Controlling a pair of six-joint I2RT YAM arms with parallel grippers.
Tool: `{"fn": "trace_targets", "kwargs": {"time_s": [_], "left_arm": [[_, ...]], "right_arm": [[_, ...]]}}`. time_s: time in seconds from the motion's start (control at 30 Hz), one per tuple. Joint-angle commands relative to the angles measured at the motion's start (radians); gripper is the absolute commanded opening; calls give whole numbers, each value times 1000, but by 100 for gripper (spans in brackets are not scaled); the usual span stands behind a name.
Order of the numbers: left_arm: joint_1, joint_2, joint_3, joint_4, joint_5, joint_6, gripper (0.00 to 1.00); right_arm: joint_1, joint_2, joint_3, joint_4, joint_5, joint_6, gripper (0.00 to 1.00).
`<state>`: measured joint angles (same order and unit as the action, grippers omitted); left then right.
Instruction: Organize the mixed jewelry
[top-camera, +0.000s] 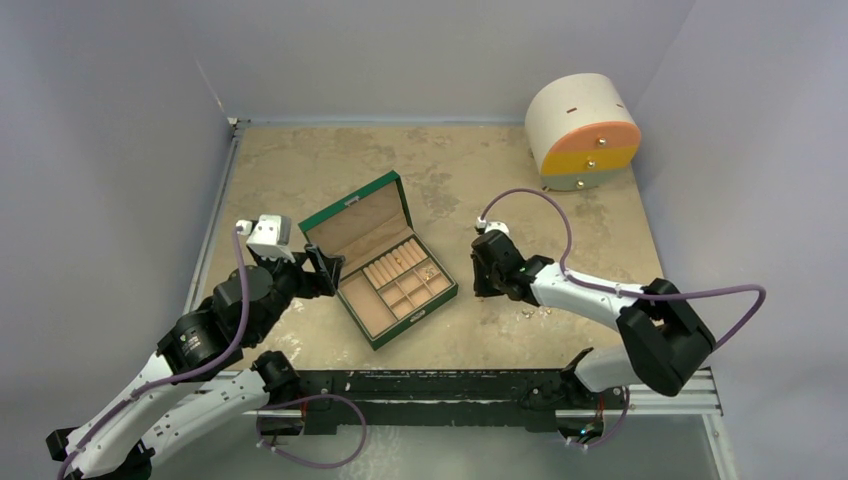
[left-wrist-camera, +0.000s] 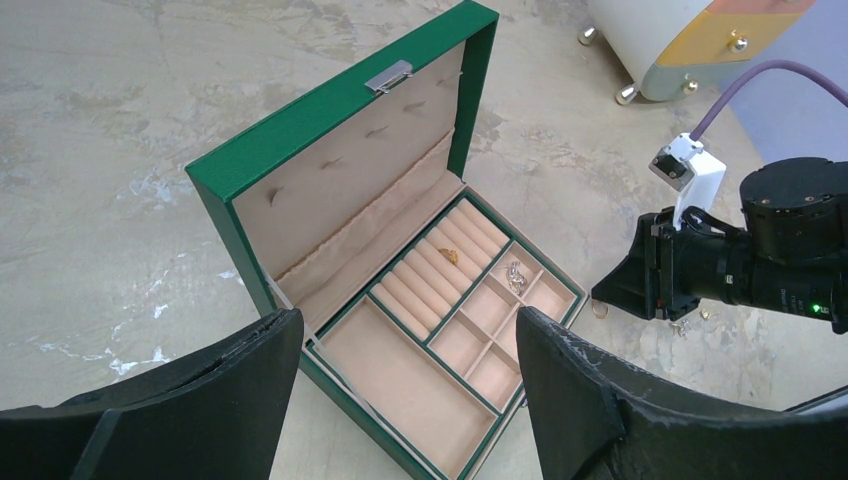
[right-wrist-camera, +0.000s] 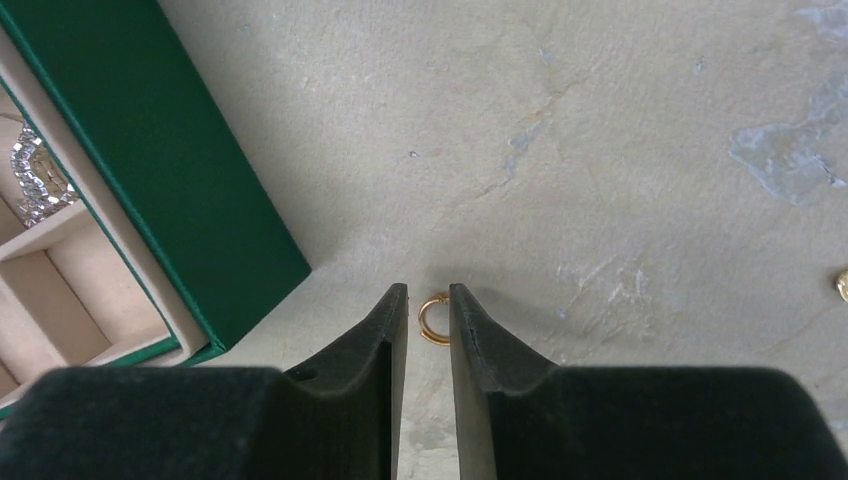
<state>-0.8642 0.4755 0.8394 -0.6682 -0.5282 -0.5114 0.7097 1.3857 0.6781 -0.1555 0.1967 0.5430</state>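
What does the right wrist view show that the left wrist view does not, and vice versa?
Only the right wrist view: a gold ring lying on the table in the narrow gap between the right gripper's fingertips. Only the left wrist view: the raised lid, a gold piece on the ring rolls, the drawer cabinet, the wide-open left gripper. Both: the green box and a silver piece in one compartment.

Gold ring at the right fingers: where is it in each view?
Top external: not discernible; the right gripper covers that spot, just right of the green box.
Left wrist: gold ring, probably the same one, centre-right, between the box's right corner and the right gripper's tip.
Right wrist: ring lower centre, between the fingertips, which stand slightly apart.
Shared landmark: the green box.
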Motion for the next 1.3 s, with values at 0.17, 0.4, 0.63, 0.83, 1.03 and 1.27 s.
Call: {"fn": "trace_targets", "kwargs": {"time_s": [0.17, 0.4, 0.63, 0.83, 1.03, 1.27], "left_arm": [[4, -5, 5, 41, -3, 14, 78], [4, 3, 7, 41, -1, 14, 78], [4, 11, 7, 41, 0, 16, 78], [4, 11, 7, 42, 2, 16, 78], [4, 12, 7, 41, 2, 16, 78], [5, 12, 7, 42, 2, 16, 78]], "right_arm": [[-11, 44, 11, 38, -32, -16, 22], [-12, 30, -15, 12, 7, 34, 20], [-9, 10, -27, -22, 77, 73, 17], [-8, -23, -48, -44, 77, 86, 15], [-3, -80, -85, -67, 71, 118, 15], [16, -156, -137, -72, 25, 167, 14]]}}
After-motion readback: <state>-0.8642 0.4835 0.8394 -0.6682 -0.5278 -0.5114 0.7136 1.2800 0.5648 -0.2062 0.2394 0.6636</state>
